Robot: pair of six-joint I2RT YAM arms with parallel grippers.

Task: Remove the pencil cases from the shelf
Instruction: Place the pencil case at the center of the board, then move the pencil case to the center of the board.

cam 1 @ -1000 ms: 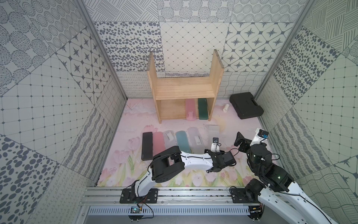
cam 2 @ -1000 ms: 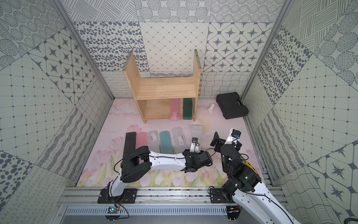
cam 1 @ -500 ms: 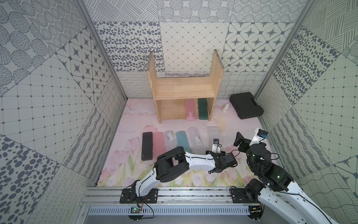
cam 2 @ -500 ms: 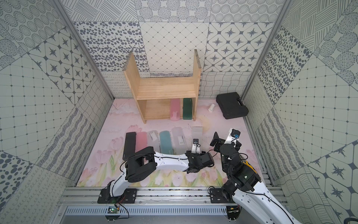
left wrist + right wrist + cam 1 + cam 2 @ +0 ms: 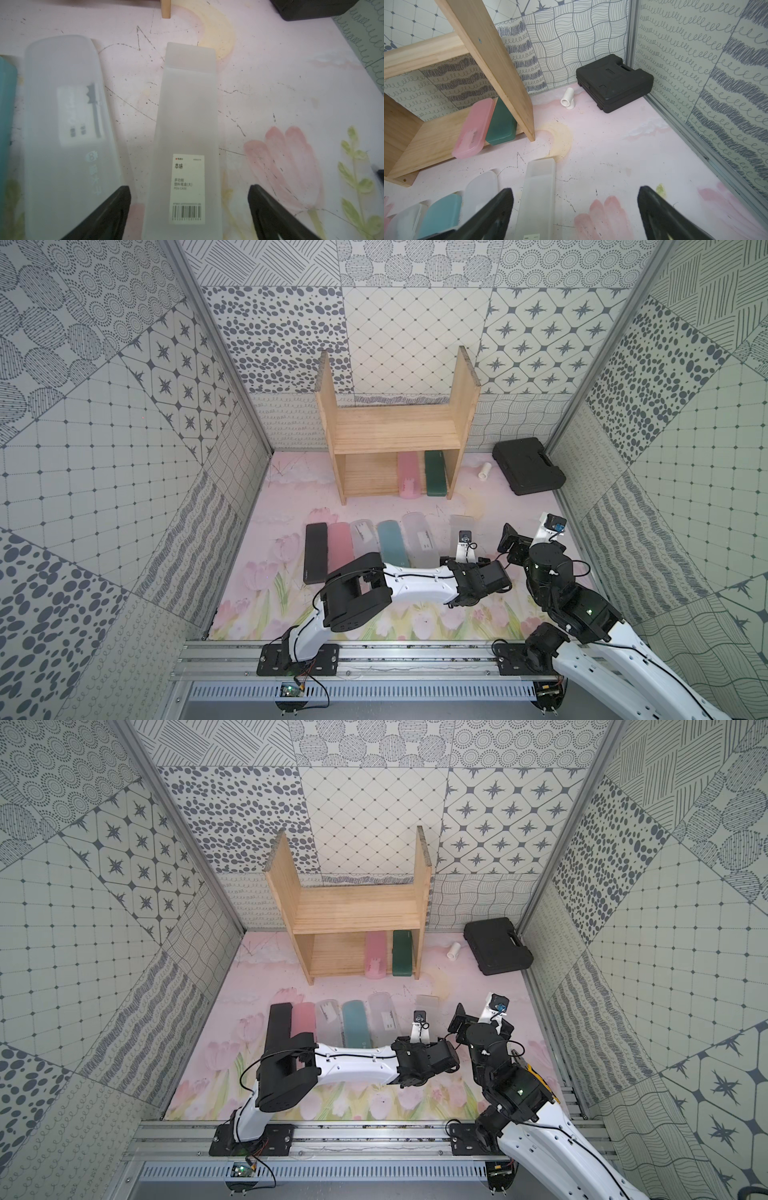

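Note:
The pine shelf (image 5: 395,435) stands at the back, with a pink pencil case (image 5: 408,475) and a dark green one (image 5: 435,472) on its lower board; the upper board is bare. Several cases lie in a row on the mat: black (image 5: 316,551), pink (image 5: 340,543), frosted clear (image 5: 363,535), blue (image 5: 390,541), clear (image 5: 419,537). A labelled clear case (image 5: 187,135) lies at the row's right end. My left gripper (image 5: 190,189) is open, its fingers standing apart on either side of that case. My right gripper (image 5: 575,189) is open and holds nothing, over the mat to the right of that case.
A big black tool case (image 5: 528,466) sits in the back right corner, with a small white cylinder (image 5: 485,470) between it and the shelf. Patterned walls close in three sides. An aluminium rail (image 5: 374,655) runs along the front.
My left gripper has opened and let go of the labelled clear case, which now lies on the mat. The left elbow has shifted slightly left. The right arm has moved slightly left.

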